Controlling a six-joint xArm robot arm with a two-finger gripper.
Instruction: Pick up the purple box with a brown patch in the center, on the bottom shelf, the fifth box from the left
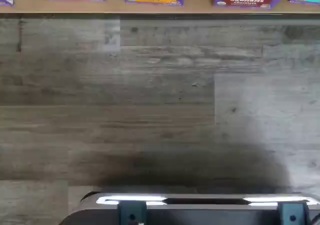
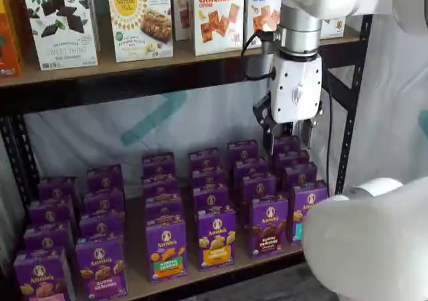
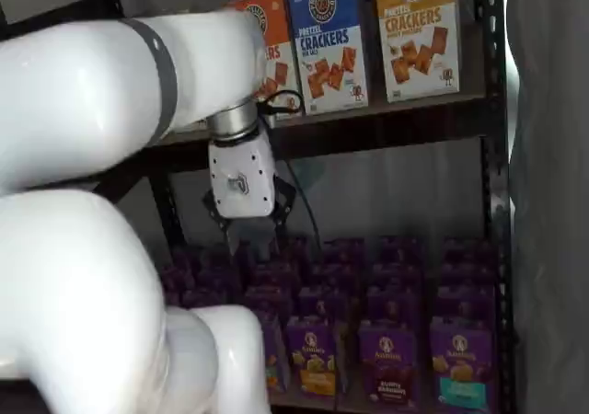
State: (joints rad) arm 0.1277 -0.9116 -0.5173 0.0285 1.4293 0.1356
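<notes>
Jaws hang apart with a clear gap, holding nothing, above the back rows of the bottom shelf (image 2: 136, 281). This looks like the approach step. The purple box (image 2: 269, 226) stands below the jaws, so the next move is down. One arm, six carton columns.

Glossy cardboard purple box (image 2: 269, 226); matt wooden bottom shelf (image 2: 200, 275).

A mock shop set up for a robot: a black metal rack (image 2: 352, 80) with tan boards holds rows of purple snack cartons (image 2: 215, 236) on the bottom shelf (image 2: 144, 284) and cracker boxes (image 2: 218, 15) above, backed by plastic sheeting (image 2: 120, 134). A white robot arm (image 3: 120, 92) stands in front, over grey wood-look flooring (image 1: 160, 105).
</notes>
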